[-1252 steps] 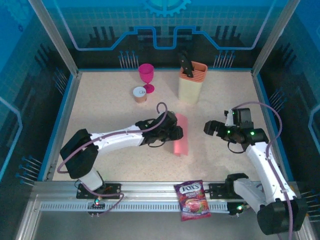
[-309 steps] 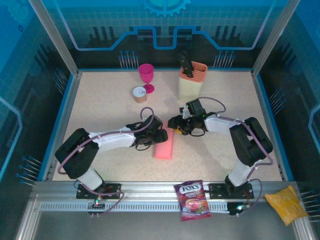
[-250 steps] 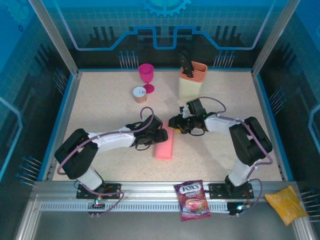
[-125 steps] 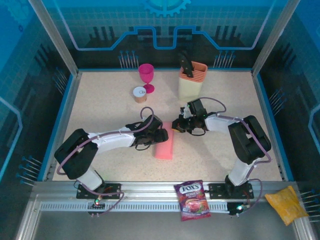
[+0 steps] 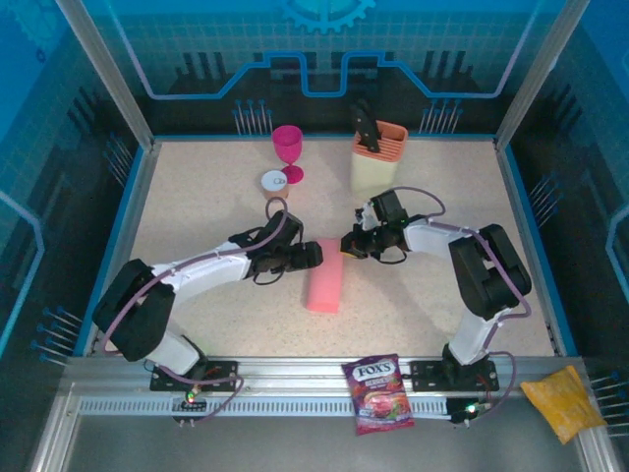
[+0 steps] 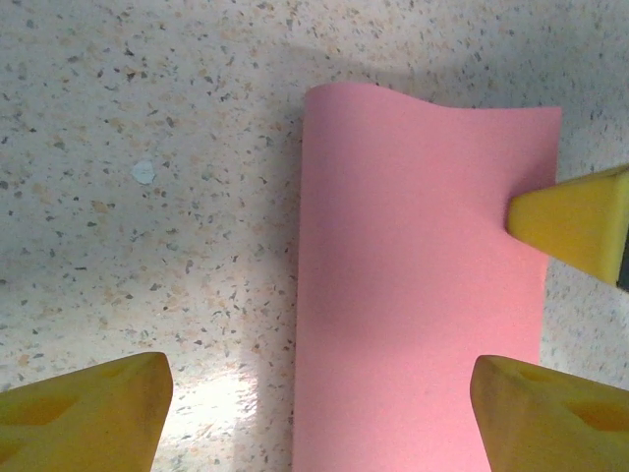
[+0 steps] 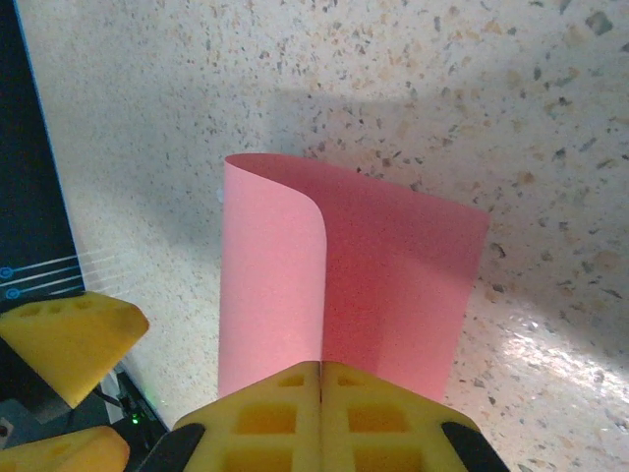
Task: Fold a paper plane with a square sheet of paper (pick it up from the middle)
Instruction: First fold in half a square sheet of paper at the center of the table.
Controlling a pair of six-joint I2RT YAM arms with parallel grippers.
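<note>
From above, the square sheet of paper [image 5: 325,286] lay folded into a narrow salmon-pink strip near the middle of the speckled table [image 5: 197,211]. The left gripper [image 5: 314,254] hovered at the strip's far left corner and the right gripper [image 5: 346,246] met its far end from the other side. A magenta goblet [image 5: 287,147], a small can [image 5: 273,181] and a beige knife block [image 5: 377,159] stood toward the back. A purple candy bag [image 5: 381,394] and a yellow packet [image 5: 562,401] lay on the front rail.

In the left wrist view, the left gripper [image 6: 319,379] had its yellow fingers [image 6: 84,408] spread wide. They straddled the paper's left edge without touching the sheet. The sheet [image 6: 423,285] lay on the table with its far edge bulging up, and a yellow fingertip of the right gripper [image 6: 575,221] touched its right edge.

In the right wrist view, the right gripper [image 7: 321,379] had its fingers pressed together, clamped on the near edge of the sheet [image 7: 388,280]. The sheet's left half curled over in a soft loop. The left gripper's fingers [image 7: 69,344] showed at the lower left.
</note>
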